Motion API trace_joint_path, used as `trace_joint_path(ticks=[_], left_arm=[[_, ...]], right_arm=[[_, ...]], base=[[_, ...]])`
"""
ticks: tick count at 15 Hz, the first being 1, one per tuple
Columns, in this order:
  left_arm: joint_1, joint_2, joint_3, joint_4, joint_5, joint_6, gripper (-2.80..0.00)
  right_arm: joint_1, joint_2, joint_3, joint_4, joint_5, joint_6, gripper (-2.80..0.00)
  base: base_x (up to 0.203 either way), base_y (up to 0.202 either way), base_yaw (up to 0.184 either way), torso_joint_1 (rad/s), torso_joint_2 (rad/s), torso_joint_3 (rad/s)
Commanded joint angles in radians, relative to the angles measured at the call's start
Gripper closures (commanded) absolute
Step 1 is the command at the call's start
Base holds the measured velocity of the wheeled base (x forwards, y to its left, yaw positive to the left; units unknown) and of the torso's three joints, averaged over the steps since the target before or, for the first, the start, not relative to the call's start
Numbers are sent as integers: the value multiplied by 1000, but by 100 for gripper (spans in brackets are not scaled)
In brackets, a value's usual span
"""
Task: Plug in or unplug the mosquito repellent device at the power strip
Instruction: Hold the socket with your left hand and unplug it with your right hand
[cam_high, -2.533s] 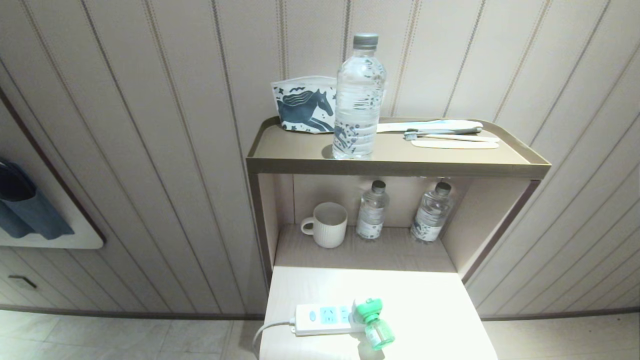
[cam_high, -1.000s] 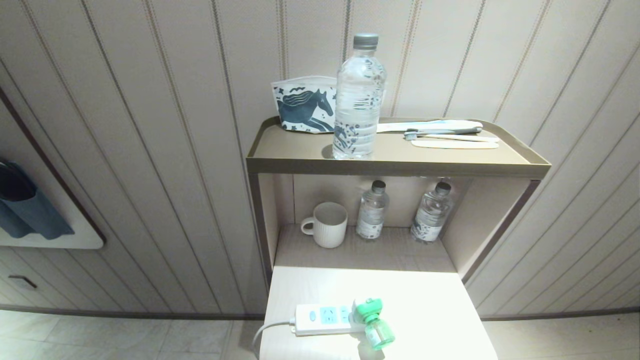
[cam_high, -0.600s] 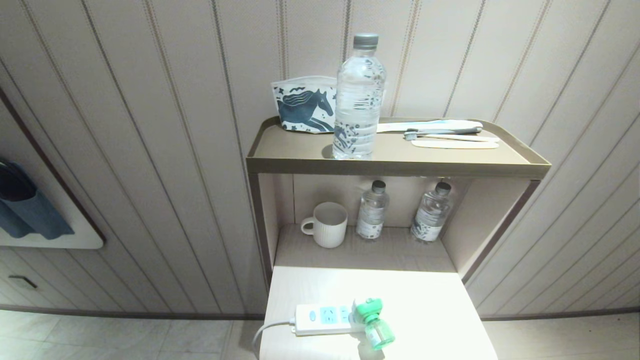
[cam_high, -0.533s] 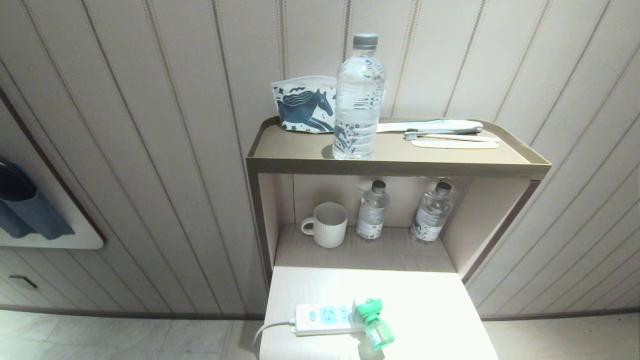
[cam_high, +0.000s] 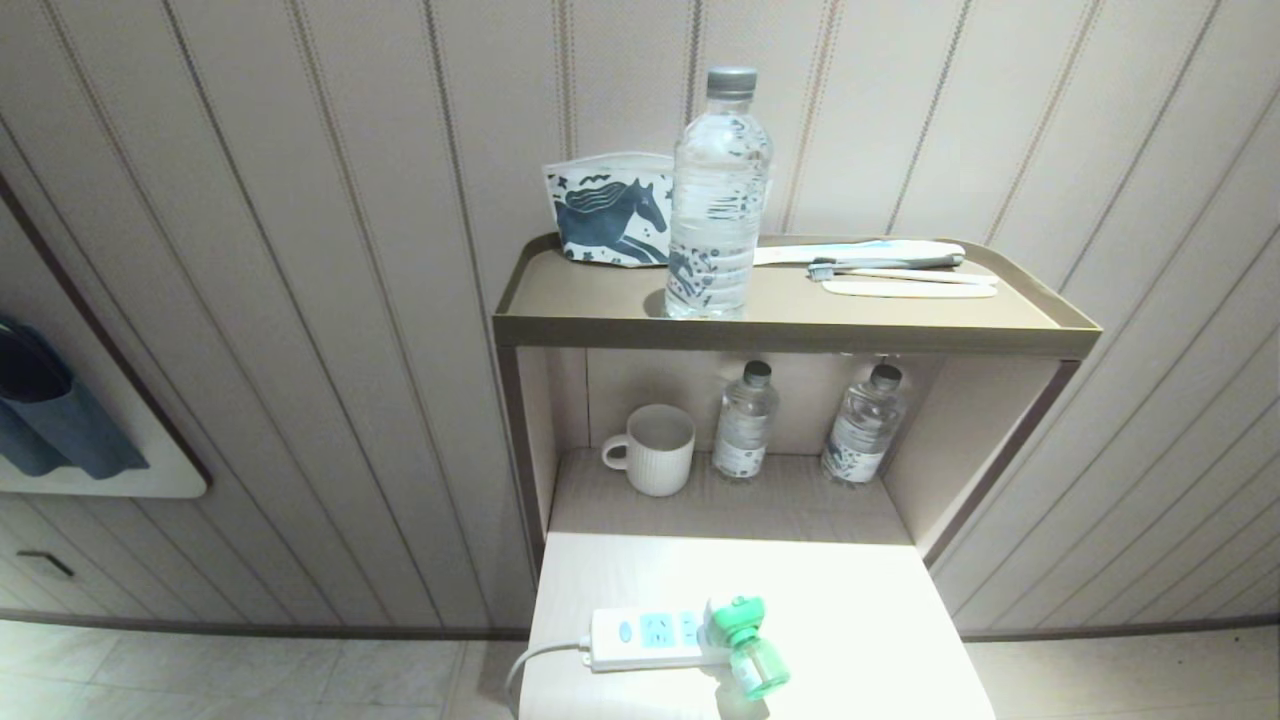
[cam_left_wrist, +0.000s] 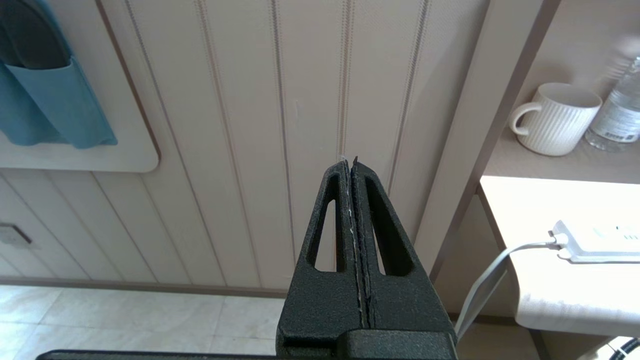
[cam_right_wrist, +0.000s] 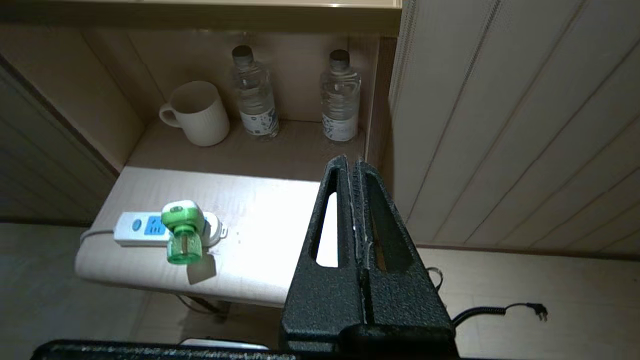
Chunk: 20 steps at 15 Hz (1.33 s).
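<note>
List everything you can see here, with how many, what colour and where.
mosquito repellent device: one, green and white, plugged into the power strip's right end
power strip: one, white with blue sockets, on the pale table
mug: one, cream, lower shelf, left
small water bottles: two, clear, lower shelf
large water bottle: one, clear, top shelf
horse-print pouch: one, white and blue, top shelf, back
toothbrushes: several, white, grey-blue and cream, top shelf, right
left pincer: black, shut, facing the wall
right pincer: black, shut, right of the table
</note>
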Motion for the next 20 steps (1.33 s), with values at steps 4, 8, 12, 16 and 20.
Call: trace_joint_path(ticks=[4, 8, 12, 16, 20], left_arm=[[0, 0, 0, -1, 0, 0, 0], [0, 0, 0, -1, 0, 0, 0], [0, 0, 0, -1, 0, 0, 0], [0, 0, 0, -1, 0, 0, 0], [0, 0, 0, -1, 0, 0, 0]], right_arm=[[350, 508, -350, 386, 5, 74, 0], [527, 769, -455, 517, 10, 125, 0], [561, 985, -583, 532, 10, 133, 0], [606, 1131, -689, 531, -2, 132, -280], [660, 1172, -724, 533, -59, 141, -280]], base=[[0, 0, 0, 0, 0, 0], [0, 0, 0, 0, 0, 0], [0, 0, 0, 0, 0, 0], [0, 0, 0, 0, 0, 0], [0, 0, 0, 0, 0, 0]])
